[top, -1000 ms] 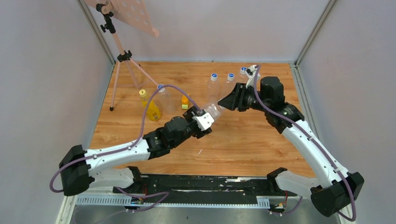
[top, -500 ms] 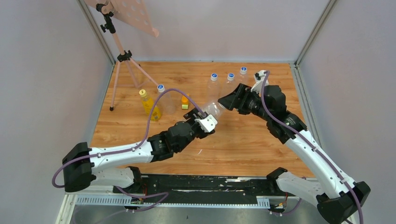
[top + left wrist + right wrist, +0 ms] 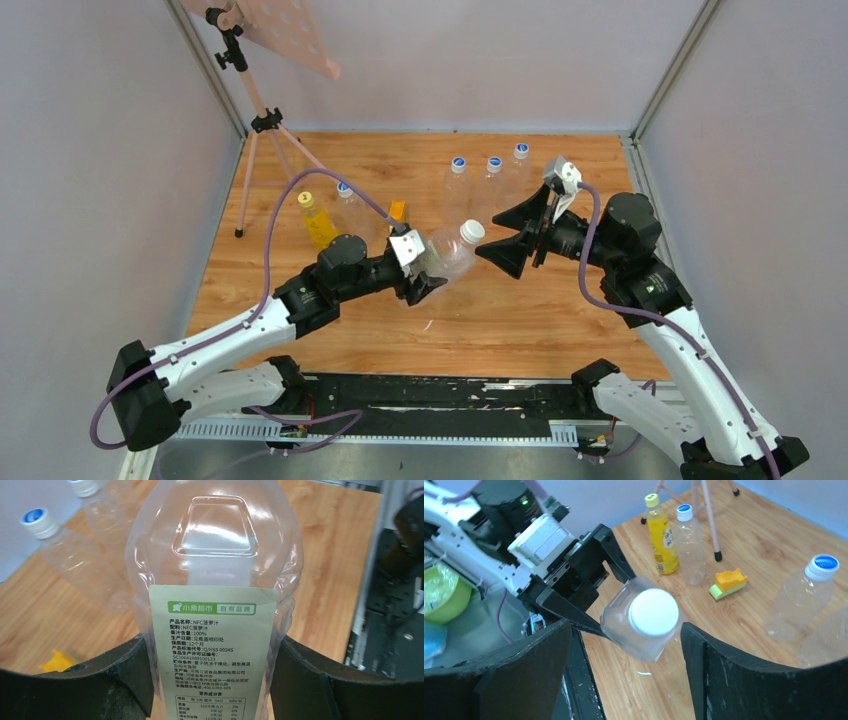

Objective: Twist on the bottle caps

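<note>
The left claw (image 3: 428,268) is holding the wide labelled bottle (image 3: 452,254) tilted above the table (image 3: 520,310), its white cap (image 3: 472,231) sitting on the neck. The right claw (image 3: 508,236) is standing wide open just beside the cap, not touching.

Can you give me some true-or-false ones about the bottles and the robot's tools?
1. The left tool holds the clear labelled bottle. True.
2. That bottle's cap is blue. False: its cap is white.
3. The right tool is squeezing the cap. False: it is open and not touching the cap.
4. The yellow bottle stands upright on the table with a yellow top on. True.
</note>
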You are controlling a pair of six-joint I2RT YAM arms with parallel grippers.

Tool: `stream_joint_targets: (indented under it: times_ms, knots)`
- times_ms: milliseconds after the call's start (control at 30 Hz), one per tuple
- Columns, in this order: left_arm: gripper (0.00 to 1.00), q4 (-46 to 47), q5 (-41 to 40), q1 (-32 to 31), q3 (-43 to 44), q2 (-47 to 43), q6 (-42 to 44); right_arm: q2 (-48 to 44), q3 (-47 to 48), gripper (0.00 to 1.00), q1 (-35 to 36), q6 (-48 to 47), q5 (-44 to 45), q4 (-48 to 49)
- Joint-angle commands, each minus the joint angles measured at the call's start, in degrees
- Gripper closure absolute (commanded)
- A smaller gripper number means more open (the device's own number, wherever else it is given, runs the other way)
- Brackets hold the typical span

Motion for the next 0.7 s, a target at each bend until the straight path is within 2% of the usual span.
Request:
stream_joint_targets:
  times_ms: [0,233,667]
  knots:
    - [1.00,1.38,15.78,0.71,2.86,-0.55,-2.22,-0.74,0.93,0.20,-0.26,-9.16,-9.89,4.08]
    - [1.00,4.06,22.54,0.81,3.05,-0.25,-2.87,-0.49,0.27,0.23,-0.31,-11.00,-14.20,4.59]
    - [1.00,5.36,24.56,0.81,3.92,0.55,-3.10,1.28,-0.39,0.39,-0.36,-10.91,-19.57,4.59]
